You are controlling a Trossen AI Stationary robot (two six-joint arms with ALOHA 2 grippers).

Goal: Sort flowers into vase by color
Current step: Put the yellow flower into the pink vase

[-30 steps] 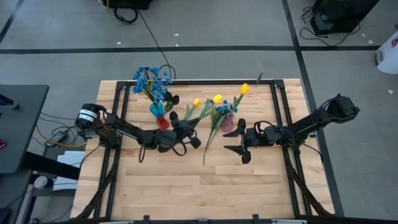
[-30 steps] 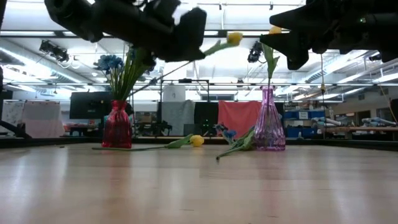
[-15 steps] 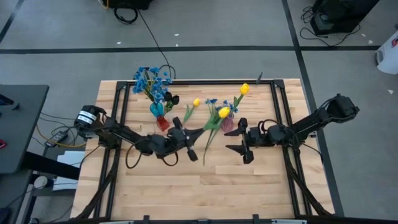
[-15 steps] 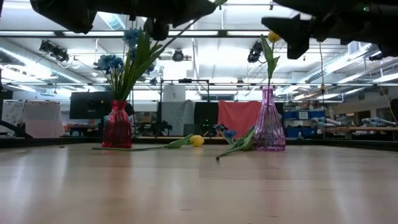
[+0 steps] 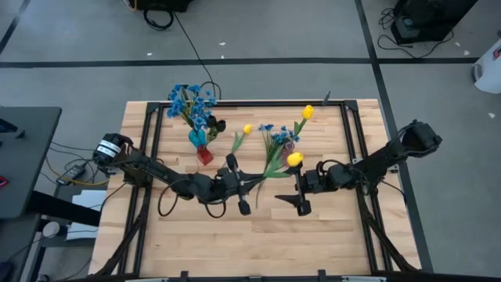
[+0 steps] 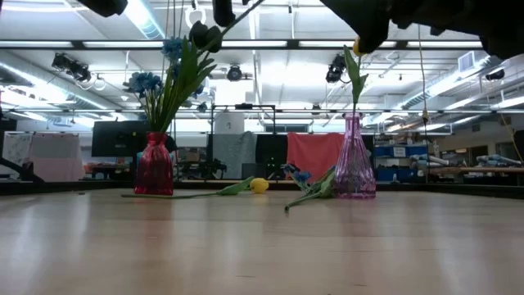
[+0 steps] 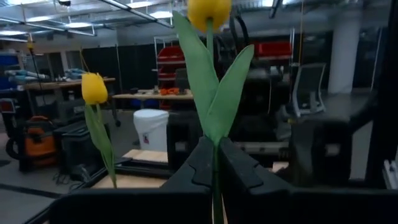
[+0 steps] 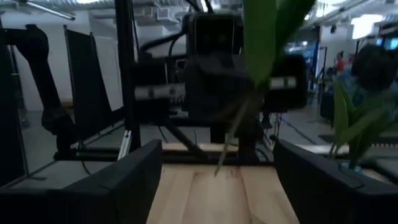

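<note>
Left claw [image 5: 249, 185] grips yellow tulip [image 5: 293, 160]; stem apparently level, bloom toward right claw [image 5: 298, 193].

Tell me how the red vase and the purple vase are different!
The red vase holds black tulips; the purple vase holds one yellow tulip. In the high view the red vase stands nearer the table's left side, the purple vase nearer the middle. The purple vase has a thin neck; the red vase looks stubbier. Both stand upright on the table.
</note>
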